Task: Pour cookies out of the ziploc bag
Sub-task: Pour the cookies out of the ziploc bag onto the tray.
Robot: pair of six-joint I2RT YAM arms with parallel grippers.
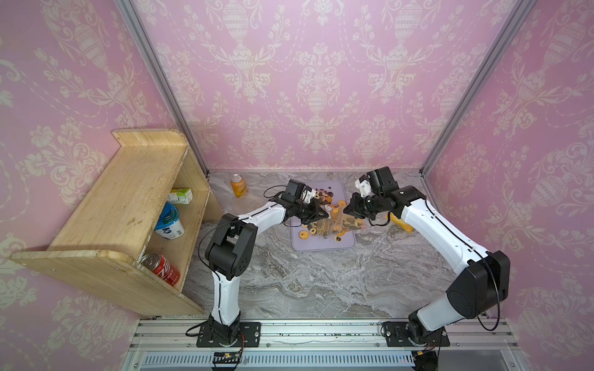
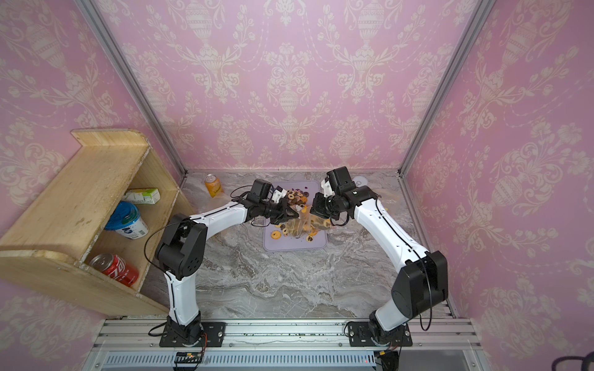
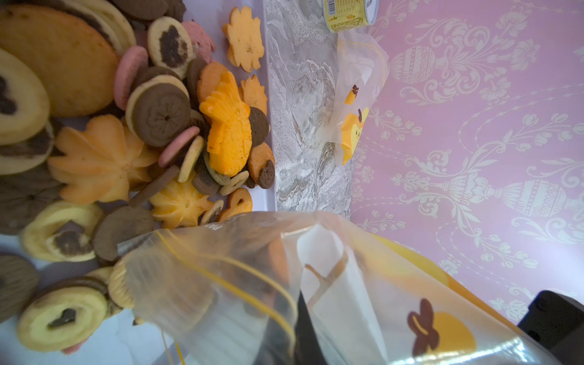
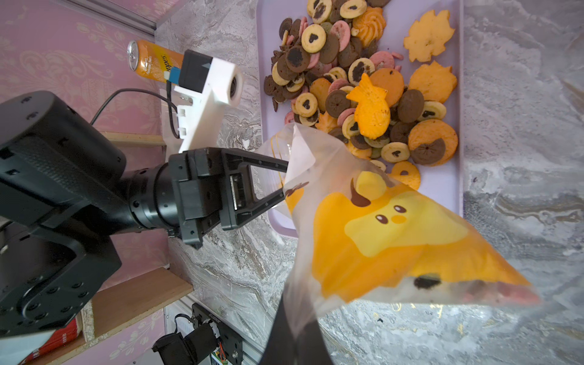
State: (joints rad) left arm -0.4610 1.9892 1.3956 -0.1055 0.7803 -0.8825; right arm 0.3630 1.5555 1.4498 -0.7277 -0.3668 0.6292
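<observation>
Right wrist view: the bag [image 4: 379,240] hangs slack over the tray [image 4: 442,189]. Its long axis runs from the left gripper to the far corner at lower right, and its zip mouth tilts down toward the heap of cookies [image 4: 347,79] on the tray. A dark one and a pink one show inside its low corner. The left gripper [image 4: 284,179] pinches the mouth edge. The right gripper [image 1: 346,211], fully closed, clamps the other side.
</observation>
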